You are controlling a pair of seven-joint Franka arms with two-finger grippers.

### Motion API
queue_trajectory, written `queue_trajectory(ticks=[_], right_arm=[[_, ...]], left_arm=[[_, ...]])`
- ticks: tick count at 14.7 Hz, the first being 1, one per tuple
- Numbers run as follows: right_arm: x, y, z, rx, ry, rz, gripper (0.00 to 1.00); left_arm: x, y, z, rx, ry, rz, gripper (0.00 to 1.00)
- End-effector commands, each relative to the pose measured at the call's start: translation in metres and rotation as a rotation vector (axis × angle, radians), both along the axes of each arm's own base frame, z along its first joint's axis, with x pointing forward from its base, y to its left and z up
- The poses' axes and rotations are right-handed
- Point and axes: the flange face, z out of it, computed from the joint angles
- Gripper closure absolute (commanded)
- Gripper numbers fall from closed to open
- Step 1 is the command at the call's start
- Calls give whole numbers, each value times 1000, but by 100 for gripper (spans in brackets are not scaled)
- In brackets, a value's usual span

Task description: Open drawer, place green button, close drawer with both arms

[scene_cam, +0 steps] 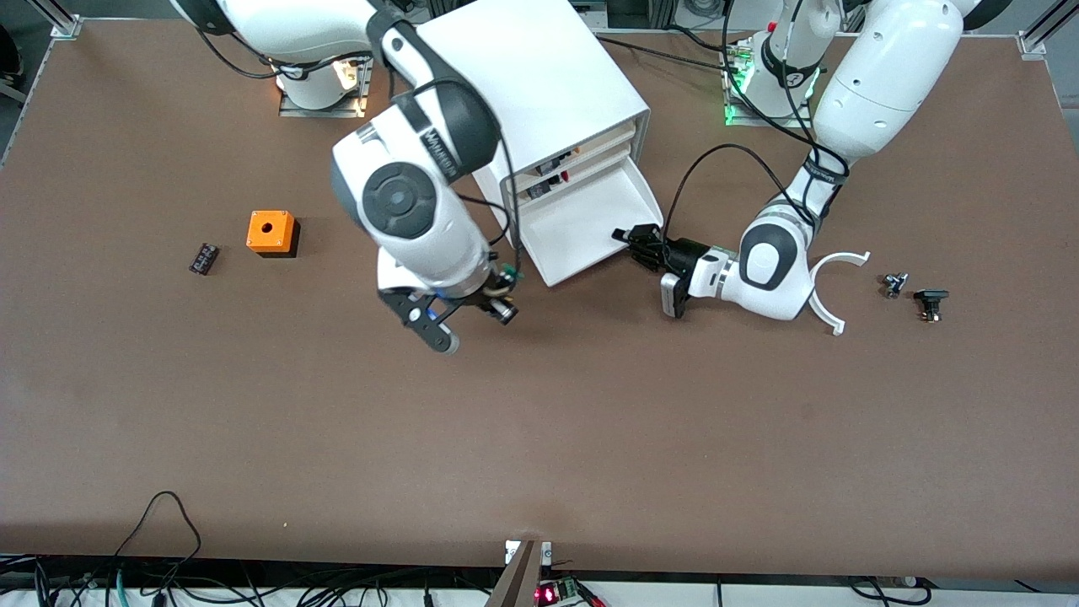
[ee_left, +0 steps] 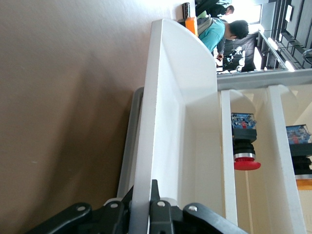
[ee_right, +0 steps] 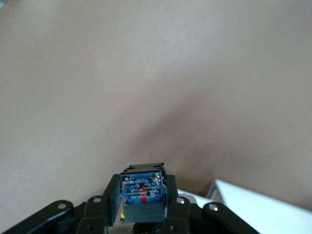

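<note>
The bottom drawer [scene_cam: 582, 221] of the white cabinet [scene_cam: 539, 84] stands pulled out, and its tray looks empty. My left gripper [scene_cam: 634, 242] is shut on the drawer's front wall at the corner toward the left arm's end. The left wrist view shows its fingers [ee_left: 160, 210] clamping that white wall [ee_left: 165, 122]. My right gripper [scene_cam: 503, 287] is over the table beside the drawer's other front corner. It is shut on the button [ee_right: 142, 192], whose black and grey body and blue label show in the right wrist view. A speck of its green cap [scene_cam: 509, 271] shows in the front view.
An orange box with a hole [scene_cam: 271, 232] and a small black part [scene_cam: 203, 258] lie toward the right arm's end. A white curved bracket [scene_cam: 834, 287], a small metal part [scene_cam: 895, 284] and a black-capped part [scene_cam: 931, 302] lie toward the left arm's end. A red-capped button [ee_left: 245, 156] sits in an upper drawer.
</note>
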Motion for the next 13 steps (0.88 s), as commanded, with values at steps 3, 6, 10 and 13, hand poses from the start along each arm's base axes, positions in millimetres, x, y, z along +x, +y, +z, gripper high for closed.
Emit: queue_trajectory(ticks=[3,6,10,13], right_arm=[[-38,59,13,46,-37,-151,100],[-55,90,5,75,-72,-213,100],[-85,124,-43,21,-77,-226,100],[-100,138,-77,17,-87,-246,100]], left_arm=[[49,20,3,103,-65,-3,100],[61,24,5,126,-49,18,100],[66,28,13,130,-52,31,0],[82,34,36,123,-55,28,0]])
